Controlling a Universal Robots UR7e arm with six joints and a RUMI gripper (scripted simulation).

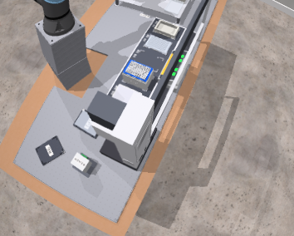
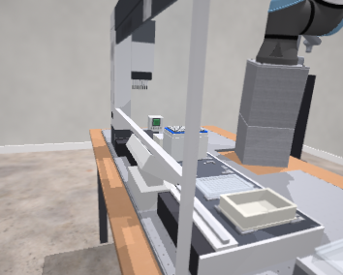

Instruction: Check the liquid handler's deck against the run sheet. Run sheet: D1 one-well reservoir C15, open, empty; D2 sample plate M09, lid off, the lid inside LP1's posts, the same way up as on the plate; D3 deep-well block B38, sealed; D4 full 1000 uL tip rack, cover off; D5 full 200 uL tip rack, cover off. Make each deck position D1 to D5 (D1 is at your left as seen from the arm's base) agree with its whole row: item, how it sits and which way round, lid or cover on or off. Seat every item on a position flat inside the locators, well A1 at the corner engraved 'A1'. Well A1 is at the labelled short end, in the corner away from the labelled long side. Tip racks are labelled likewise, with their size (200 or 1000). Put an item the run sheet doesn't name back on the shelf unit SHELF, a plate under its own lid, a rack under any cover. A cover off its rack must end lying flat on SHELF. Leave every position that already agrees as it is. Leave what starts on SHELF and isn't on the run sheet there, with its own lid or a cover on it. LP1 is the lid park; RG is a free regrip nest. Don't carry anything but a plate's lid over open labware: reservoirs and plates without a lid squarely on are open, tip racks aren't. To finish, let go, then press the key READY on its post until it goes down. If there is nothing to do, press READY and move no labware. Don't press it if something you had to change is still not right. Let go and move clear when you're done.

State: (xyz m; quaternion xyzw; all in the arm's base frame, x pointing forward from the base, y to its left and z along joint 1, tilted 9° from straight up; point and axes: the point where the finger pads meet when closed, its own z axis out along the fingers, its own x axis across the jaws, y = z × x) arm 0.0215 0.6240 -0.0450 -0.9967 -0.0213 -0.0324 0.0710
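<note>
Your claw is out of both views right now: the arm (image 1: 57,13) runs off the top edge above its pedestal (image 1: 68,62), so you can't see the fingers, but they are pinched on a load, stopped partway by whatever sits between them. What that load is, the pictures don't tell you. On the deck (image 1: 141,51), the open reservoir (image 2: 259,208) sits at the far end from the handler head (image 1: 124,118), the clear plate (image 2: 224,185) lies next to it, and the blue rack (image 1: 138,71) comes after that, hard by the head. One more white item (image 1: 123,91) peeks out under the head, too hidden to name. The READY key (image 1: 80,162) waits on the bench (image 1: 37,104), well apart from the deck, beside a dark square nest (image 1: 50,149). Expect this labware to be light, stiff moulded plastic with smooth, slippery walls. Take any piece across its two long sides, low on the skirt, and keep it level. A lid would be thin and would flex, so squeeze gently there. Route around that open reservoir.
</note>
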